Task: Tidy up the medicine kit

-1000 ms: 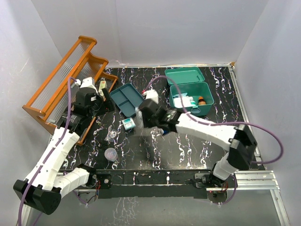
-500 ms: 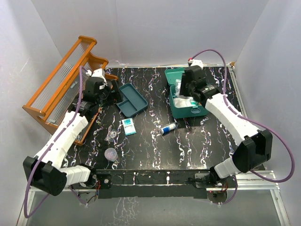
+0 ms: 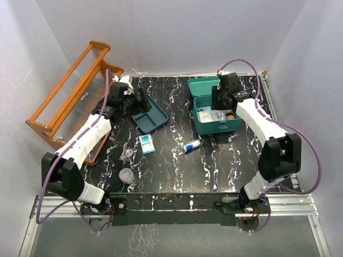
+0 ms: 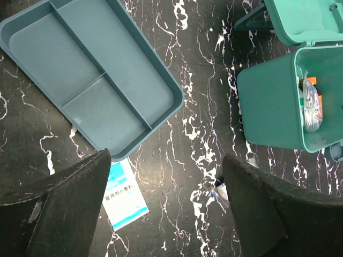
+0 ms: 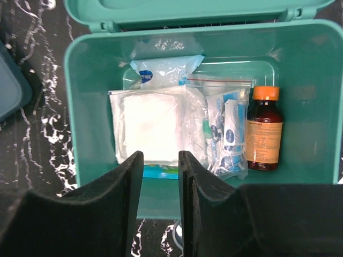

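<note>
**Kit half packed, strays left on the bench**

Packing looks well begun but not finished. The medicine kit (image 3: 217,113) stands at the far right of the bench (image 3: 177,174), lid thrown back and open. Its matching insert tray (image 4: 91,75) lies apart from it, left of centre near the far edge.

Inside the box, the right wrist view shows:
- one white gauze pad (image 5: 147,126), in its wrapper
- one blue-and-white packet (image 5: 166,69), behind the pad
- one clear bag (image 5: 225,134) of small sachets (how many I cannot tell)
- one brown bottle (image 5: 262,131) with an orange cap, lying against the right wall

The tray has three compartments, and all three are bare.

Outside the box and apparently waiting, there are:
- one small blue-and-white carton (image 3: 146,143), just near the tray's front corner
- one small tube (image 3: 192,145) with a blue end, lying between tray and box
- two small round clear things, one (image 3: 128,155) near the carton and another (image 3: 126,175) nearer the front edge (too small to name)

By my reckoning these loose pieces go in next. Then the tray is seated and the lid shut.

The right pincer (image 5: 161,158) hangs directly over the open box, its jaws only a narrow slit apart and holding nothing. The left pincer (image 4: 163,206) hovers over the tray's left part, spread wide and likewise empty.

One orange wooden rack (image 3: 69,99) stands at the far left, no part of the job.
</note>
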